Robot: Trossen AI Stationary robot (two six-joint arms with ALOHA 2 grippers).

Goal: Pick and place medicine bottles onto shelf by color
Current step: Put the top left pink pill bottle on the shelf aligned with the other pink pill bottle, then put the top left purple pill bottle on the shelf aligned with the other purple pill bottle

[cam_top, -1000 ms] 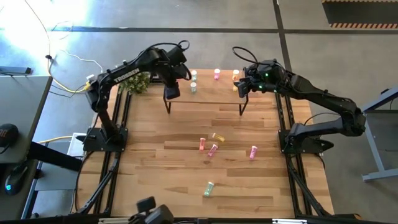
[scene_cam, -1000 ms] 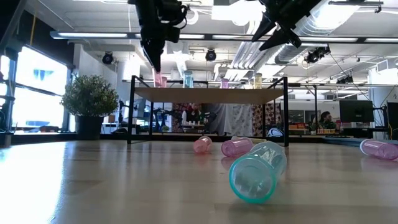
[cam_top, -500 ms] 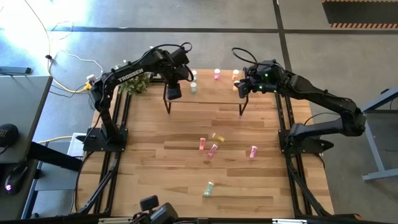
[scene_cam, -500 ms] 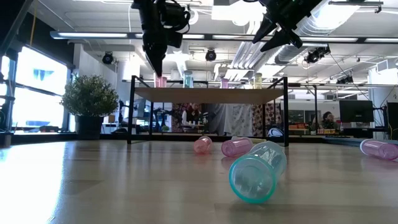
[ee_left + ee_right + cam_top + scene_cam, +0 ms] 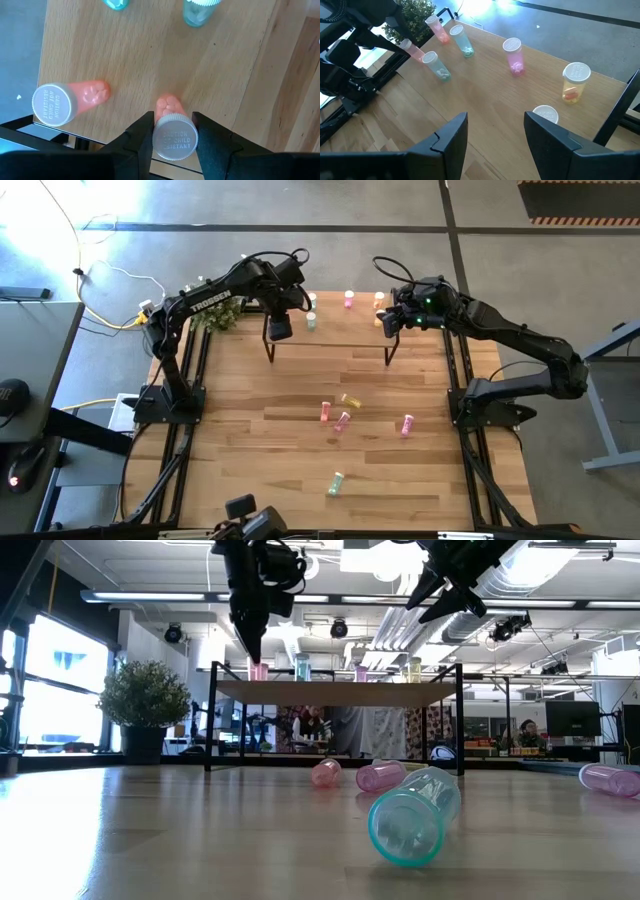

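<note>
The shelf (image 5: 335,330) stands at the table's far side. On its top stand two salmon-red bottles, two mint-green ones (image 5: 462,39), a pink one (image 5: 514,55) and two yellow-orange ones (image 5: 574,82). My left gripper (image 5: 278,326) is over the shelf's near left corner, shut on a salmon-red bottle (image 5: 172,132). The other salmon-red bottle (image 5: 65,100) stands beside it. My right gripper (image 5: 392,322) hangs open and empty above the shelf's right end (image 5: 495,145). Several more bottles lie on the table: a mint-green one (image 5: 415,815), pink ones (image 5: 380,776) and a salmon-red one (image 5: 325,772). My left gripper pinches the salmon-red bottle's white cap (image 5: 175,140) between its two fingers, one on each side. The fingers come from above, pointing down. The bottle stands upright below them (image 5: 258,669), its base at the shelf top.
A potted plant (image 5: 218,312) stands just left of the shelf. The shelf's thin black legs (image 5: 270,352) reach down to the table. On the tabletop in front lie a yellow bottle (image 5: 350,400), a pink one (image 5: 407,424) and a green one (image 5: 336,482).
My left gripper has gone down a little over the shelf's near left corner, still shut on the salmon-red bottle. The right gripper has kept still.
</note>
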